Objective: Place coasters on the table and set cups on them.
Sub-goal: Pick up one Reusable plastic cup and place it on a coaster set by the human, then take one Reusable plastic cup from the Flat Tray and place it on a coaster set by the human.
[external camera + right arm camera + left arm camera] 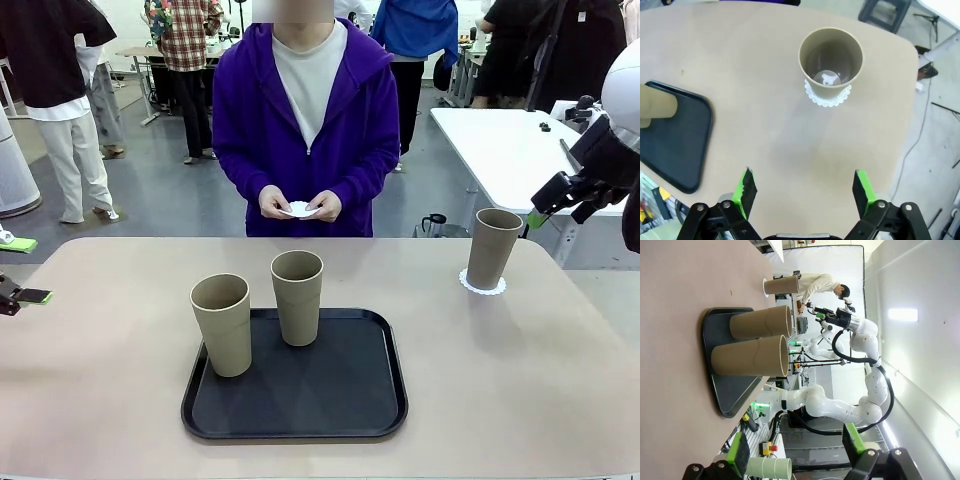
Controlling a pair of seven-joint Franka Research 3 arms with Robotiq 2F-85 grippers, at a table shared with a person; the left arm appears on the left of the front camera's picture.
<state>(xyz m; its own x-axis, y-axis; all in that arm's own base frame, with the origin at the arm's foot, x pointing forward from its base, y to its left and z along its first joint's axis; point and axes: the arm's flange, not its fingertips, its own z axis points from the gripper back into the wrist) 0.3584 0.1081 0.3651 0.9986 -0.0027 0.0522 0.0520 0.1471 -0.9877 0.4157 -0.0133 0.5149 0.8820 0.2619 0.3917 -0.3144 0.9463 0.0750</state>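
Front view: the worktop carries a black tray at near centre. Two cups stand on the tray, the left tray cup and the right tray cup, close together but not touching. The third cup stands upright on a placed coaster at far right. The person at the far side holds a spare coaster in both hands, off the worktop. The left hand sits low at the left edge. The right hand is raised at far right, near the third cup but clear of it.

Left wrist view: the left hand is released, fingers spread with nothing between them. It looks along the worktop at both tray cups, with the third cup beyond.

Right wrist view: the right hand is also released and empty, looking down into the third cup. The lace rim shows around the cup's base.

Risks:
- The cups are tall with narrow bases, so they likely tip easily.
- The tray cups stand close, so a wide-spread hand reaching for one could knock the other.
- A paper coaster is light. It may slide or crumple if a cup lands off-centre or drags.
- The person's hands will be in the reach zone while laying a coaster.

Writing: no readable print on the cups, tray or coasters.
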